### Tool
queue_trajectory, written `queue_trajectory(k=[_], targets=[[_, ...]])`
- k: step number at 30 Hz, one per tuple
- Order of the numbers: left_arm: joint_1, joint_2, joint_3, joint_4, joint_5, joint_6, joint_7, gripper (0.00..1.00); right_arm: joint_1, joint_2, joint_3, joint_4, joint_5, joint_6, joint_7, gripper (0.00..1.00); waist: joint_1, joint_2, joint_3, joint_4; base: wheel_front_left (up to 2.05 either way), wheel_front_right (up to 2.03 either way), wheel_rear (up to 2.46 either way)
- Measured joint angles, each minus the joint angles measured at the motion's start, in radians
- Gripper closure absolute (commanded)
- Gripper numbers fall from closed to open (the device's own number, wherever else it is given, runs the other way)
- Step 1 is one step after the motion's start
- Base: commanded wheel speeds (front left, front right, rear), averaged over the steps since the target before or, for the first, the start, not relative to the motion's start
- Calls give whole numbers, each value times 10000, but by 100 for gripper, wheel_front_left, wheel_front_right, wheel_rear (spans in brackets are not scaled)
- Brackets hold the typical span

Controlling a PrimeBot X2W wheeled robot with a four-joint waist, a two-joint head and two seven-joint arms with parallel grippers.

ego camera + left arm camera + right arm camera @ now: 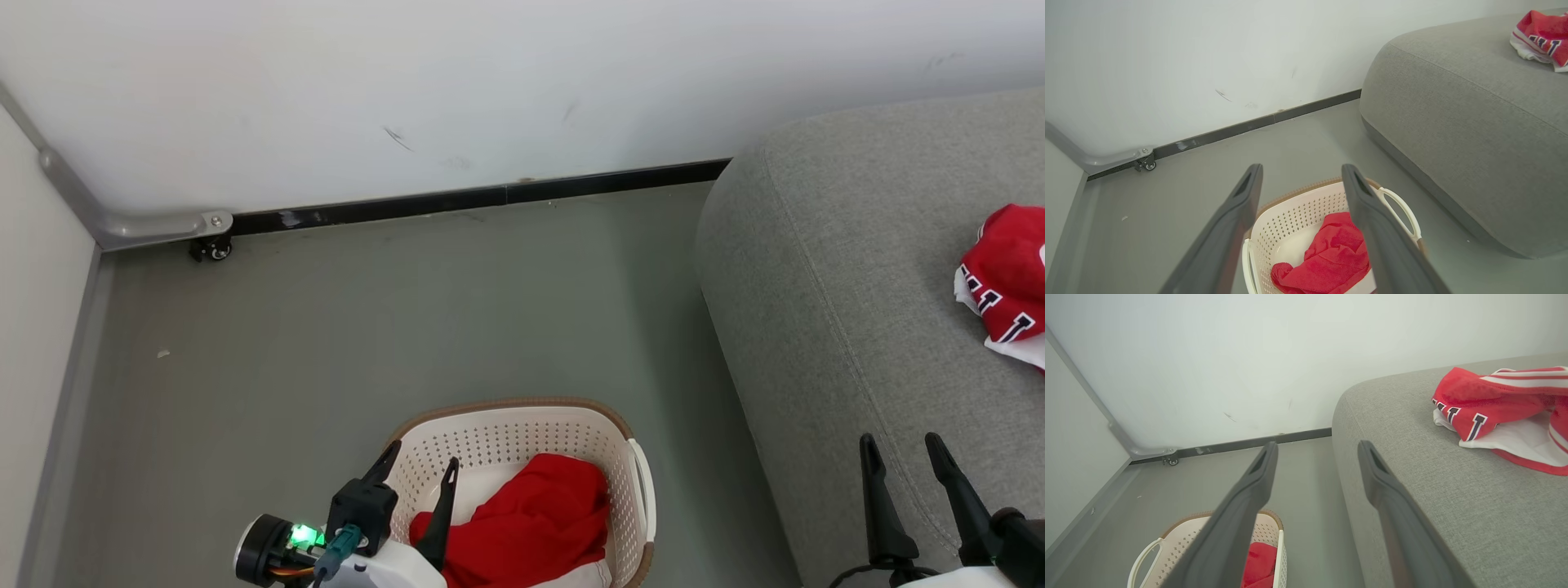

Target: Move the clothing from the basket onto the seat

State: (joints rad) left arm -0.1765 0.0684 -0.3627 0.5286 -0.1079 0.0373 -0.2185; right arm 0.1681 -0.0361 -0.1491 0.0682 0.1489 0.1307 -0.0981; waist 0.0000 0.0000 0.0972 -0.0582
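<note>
A red garment [531, 514] lies crumpled in the cream perforated basket [522, 433] on the floor at the bottom centre; it shows too in the left wrist view [1331, 261]. My left gripper [420, 457] hangs open over the basket's left side, nothing between its fingers [1241, 220]. A second red and white garment [1008, 286] with dark lettering lies on the grey seat [833, 310] at the right [1498, 404]. My right gripper [902, 445] stands open above the seat's front part, empty, short of that garment.
A white wall with a dark baseboard [490, 196] runs behind. A grey metal frame leg with a small caster [212, 245] stands in the far left corner. Grey floor [408, 310] stretches between the wall, basket and seat.
</note>
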Motion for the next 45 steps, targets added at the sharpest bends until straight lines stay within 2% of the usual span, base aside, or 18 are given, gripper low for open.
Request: queue_trajectory(k=[19,28,45], targets=[[-1660,238,-888,1799,1179,-305,219,0,46,12,-102,-951,107,0,-278,0,0,0,1614,-626,0,0,0],[-2536,334,-1045,2236,1490,-343,244,0,-428,13,-15,-997,410,0,-385,0,0,0,2521,-966,0,0,0],[-4002,673,-2192,3101,2880,-554,244,0,-1949,10,662,-784,1057,0,-895,0,0,0,4630,-1878,0,0,0]])
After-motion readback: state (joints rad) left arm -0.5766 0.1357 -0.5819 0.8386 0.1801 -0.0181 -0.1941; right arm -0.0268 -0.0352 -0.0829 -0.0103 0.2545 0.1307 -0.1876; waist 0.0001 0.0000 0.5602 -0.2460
